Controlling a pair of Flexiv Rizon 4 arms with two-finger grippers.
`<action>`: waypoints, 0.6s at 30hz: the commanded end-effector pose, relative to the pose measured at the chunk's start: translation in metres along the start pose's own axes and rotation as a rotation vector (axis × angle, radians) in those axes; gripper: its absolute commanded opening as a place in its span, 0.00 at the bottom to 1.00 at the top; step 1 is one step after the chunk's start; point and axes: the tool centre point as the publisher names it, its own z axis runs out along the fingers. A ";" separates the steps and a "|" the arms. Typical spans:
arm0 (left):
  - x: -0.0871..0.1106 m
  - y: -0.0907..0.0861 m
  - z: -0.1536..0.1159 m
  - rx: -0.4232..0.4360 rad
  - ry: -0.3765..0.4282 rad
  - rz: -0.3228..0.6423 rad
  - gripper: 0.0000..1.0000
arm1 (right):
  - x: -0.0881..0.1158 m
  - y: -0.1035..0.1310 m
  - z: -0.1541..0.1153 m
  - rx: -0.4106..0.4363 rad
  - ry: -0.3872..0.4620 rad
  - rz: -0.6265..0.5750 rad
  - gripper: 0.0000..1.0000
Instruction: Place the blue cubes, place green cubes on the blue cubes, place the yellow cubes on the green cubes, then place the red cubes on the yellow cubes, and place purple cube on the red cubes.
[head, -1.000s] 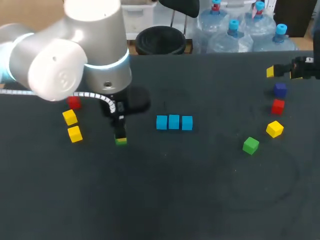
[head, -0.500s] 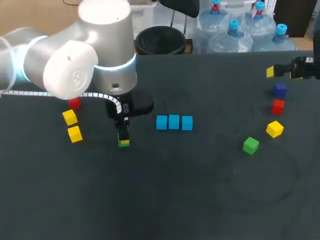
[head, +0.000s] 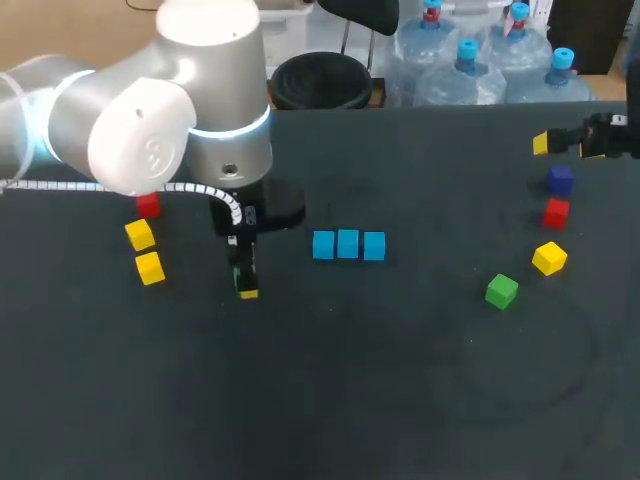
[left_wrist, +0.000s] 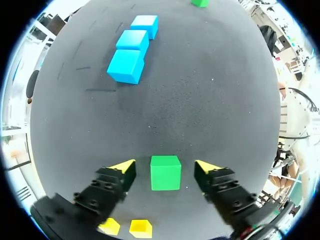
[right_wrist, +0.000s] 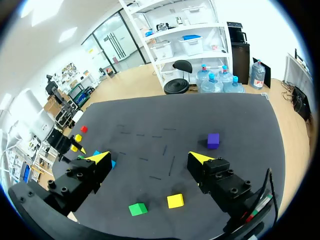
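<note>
left gripper (left_wrist: 165, 166) is brought a little lower around the green cube (left_wrist: 165, 173).
its fingers are spread beside the cube, not touching; right gripper (right_wrist: 148, 158) is held wide, grasping nothing.

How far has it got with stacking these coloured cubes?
Early on. Three blue cubes sit in a row with nothing on them. The left claw is open, one finger each side of a green cube on the table, not gripping it. Left to stack: that one, the other green cube, the yellow cubes, red cubes and purple cube.
</note>
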 end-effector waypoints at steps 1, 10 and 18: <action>0.000 0.002 0.000 0.005 0.001 0.003 1.00 | 0.000 0.000 -0.001 0.002 0.000 0.000 1.00; 0.012 0.010 0.005 0.009 0.013 -0.035 1.00 | 0.000 0.000 -0.001 0.002 0.000 0.000 1.00; 0.022 0.013 0.001 0.000 0.009 -0.054 1.00 | 0.000 0.000 -0.001 0.002 0.000 0.000 1.00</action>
